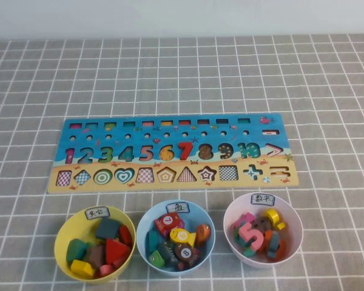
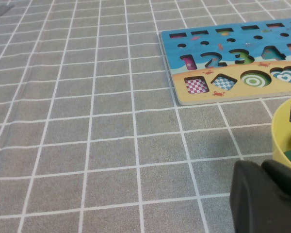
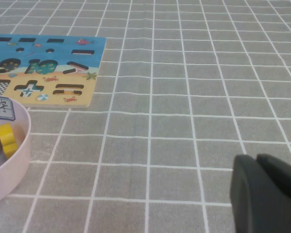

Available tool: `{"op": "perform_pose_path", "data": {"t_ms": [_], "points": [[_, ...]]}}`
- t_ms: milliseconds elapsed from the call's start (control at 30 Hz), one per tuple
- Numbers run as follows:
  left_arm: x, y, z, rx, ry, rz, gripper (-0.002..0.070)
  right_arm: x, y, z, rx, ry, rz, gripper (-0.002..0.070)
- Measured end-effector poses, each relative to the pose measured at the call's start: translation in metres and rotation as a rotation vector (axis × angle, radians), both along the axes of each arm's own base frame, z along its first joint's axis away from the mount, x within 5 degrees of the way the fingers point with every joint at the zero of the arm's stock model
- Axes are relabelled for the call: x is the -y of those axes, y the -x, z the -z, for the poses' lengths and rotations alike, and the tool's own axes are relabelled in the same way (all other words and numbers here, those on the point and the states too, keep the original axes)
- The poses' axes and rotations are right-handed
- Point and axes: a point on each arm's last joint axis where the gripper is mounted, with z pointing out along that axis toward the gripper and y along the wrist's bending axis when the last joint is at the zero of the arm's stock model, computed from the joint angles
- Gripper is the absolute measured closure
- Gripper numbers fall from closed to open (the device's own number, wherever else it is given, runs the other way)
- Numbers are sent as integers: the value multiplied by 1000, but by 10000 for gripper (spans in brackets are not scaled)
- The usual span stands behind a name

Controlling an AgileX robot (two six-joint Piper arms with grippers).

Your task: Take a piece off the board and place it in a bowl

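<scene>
High view: red 7 piece seated in board; pink bowl near right, on counter. Left tool pressed together, parked beside yellow bowl. Right tool looks pressed together, empty, beside pink bowl. Step: none begun. Next: reach, spread over 7, pinch.

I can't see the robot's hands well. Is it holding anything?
No. The left gripper and right gripper are shut, holding nothing, low beside the bowls. The red 7 sits in the board.
</scene>
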Motion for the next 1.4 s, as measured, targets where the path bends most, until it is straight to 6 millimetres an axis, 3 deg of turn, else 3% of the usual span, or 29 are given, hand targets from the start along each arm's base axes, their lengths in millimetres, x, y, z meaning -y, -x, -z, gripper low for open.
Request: {"op": "perform_pose_path", "data": {"t_ms": [1000,1167,1400], "points": [[0,0,-1,13,14,-1,676,0,0,0,-2,0,0,694],[2,-2,-7,69,103,-7,676,0,0,0,-2,0,0,694],[4,-3,-18,159,377,-32,676,0,0,0,-2,0,0,694]]}}
